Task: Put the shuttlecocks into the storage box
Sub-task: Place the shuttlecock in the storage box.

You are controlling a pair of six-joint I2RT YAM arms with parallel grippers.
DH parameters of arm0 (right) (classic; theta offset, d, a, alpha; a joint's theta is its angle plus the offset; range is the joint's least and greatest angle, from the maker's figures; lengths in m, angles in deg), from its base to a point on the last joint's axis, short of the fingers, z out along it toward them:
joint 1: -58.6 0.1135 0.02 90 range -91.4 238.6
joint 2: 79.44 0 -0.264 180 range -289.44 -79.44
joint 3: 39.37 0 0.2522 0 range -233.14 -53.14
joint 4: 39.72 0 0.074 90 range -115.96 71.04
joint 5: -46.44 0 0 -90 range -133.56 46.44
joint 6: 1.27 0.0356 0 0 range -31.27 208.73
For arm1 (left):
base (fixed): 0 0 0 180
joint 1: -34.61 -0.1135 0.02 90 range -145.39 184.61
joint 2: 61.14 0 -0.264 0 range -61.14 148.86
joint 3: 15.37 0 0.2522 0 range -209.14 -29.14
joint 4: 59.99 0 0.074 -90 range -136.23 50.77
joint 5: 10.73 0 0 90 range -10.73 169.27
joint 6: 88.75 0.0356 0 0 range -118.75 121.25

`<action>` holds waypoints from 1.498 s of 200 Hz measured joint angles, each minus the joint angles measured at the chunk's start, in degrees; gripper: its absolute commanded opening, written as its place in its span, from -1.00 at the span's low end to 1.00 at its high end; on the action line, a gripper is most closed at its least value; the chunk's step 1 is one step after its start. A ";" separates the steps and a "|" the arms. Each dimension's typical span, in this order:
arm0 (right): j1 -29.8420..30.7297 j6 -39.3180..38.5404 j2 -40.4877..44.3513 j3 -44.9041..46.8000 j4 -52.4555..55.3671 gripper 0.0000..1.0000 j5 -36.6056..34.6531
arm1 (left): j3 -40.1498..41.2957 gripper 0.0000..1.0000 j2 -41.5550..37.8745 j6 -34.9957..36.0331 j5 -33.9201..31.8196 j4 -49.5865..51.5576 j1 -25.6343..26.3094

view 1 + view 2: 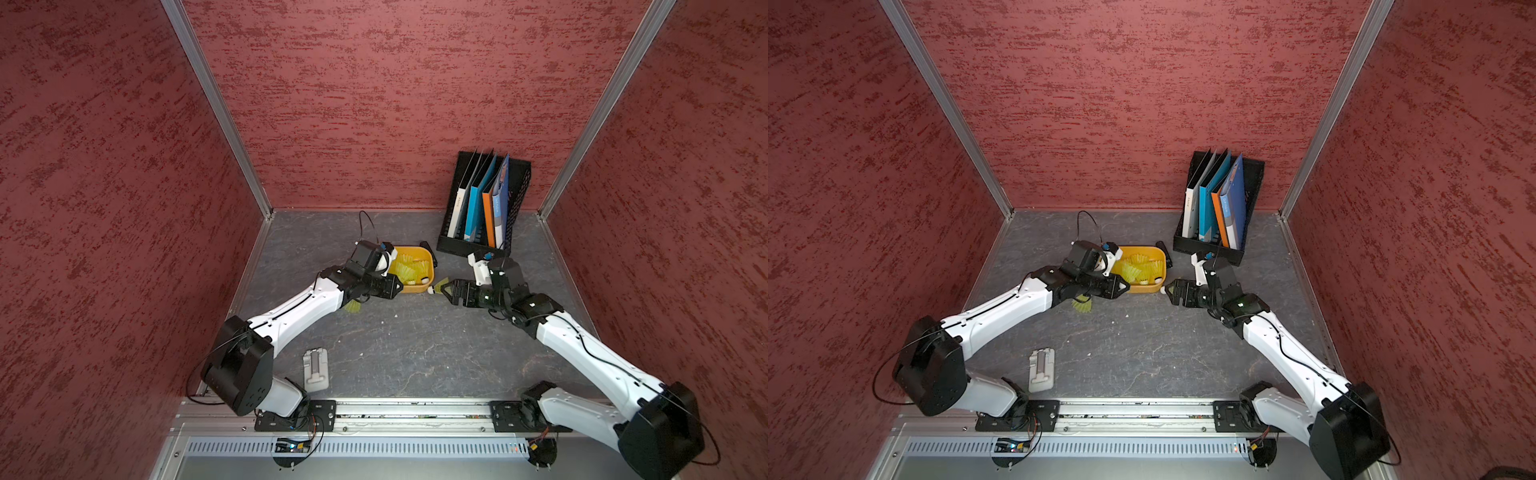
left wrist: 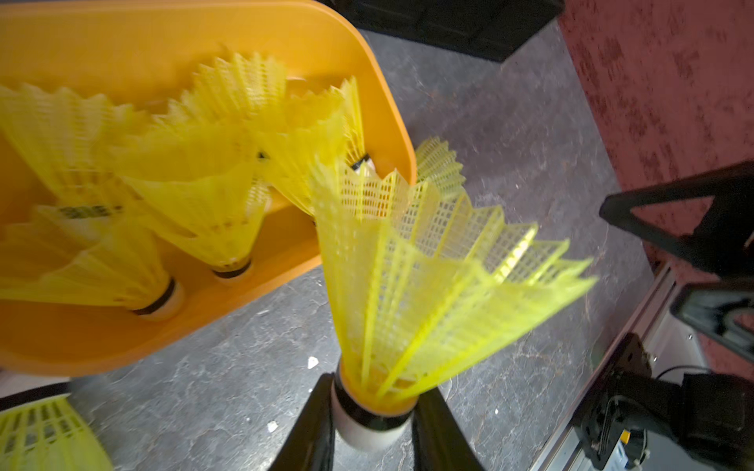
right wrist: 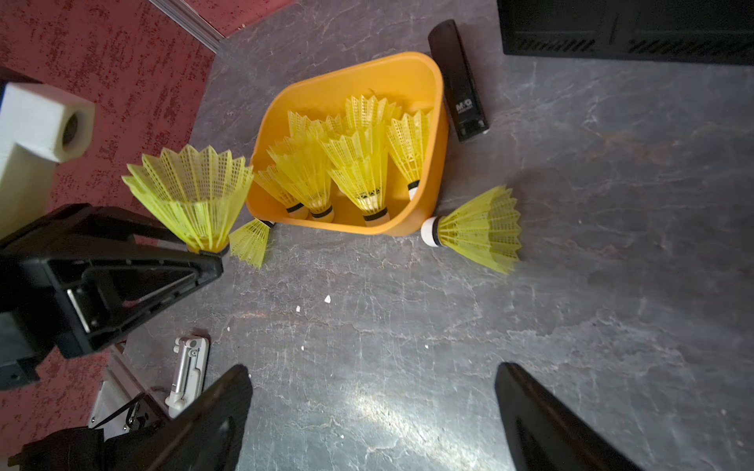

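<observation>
The orange storage box (image 1: 409,249) (image 3: 351,77) sits mid-table with several yellow shuttlecocks (image 1: 409,270) (image 3: 359,171) lying inside. My left gripper (image 2: 371,424) (image 1: 400,286) is shut on the white tip of one shuttlecock (image 2: 408,265) (image 3: 191,187), held skirt-up at the box's near left corner. Another shuttlecock (image 3: 477,228) (image 1: 439,286) lies on the table against the box's near right corner. My right gripper (image 3: 373,407) (image 1: 445,289) is open and empty just short of it. A third shuttlecock (image 1: 353,306) (image 3: 249,242) lies on the table under my left arm.
A black mesh file rack (image 1: 486,208) with folders stands at the back right, close behind my right wrist. A flat black device (image 3: 459,81) lies beside the box's far right side. A small white stand (image 1: 316,370) lies near the front left. Red walls enclose three sides.
</observation>
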 measured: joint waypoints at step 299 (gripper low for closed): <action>8.11 -0.74 -34.42 -32.09 1.70 0.87 -3.89 | -9.51 -0.82 13.40 -18.71 4.46 1.66 -15.45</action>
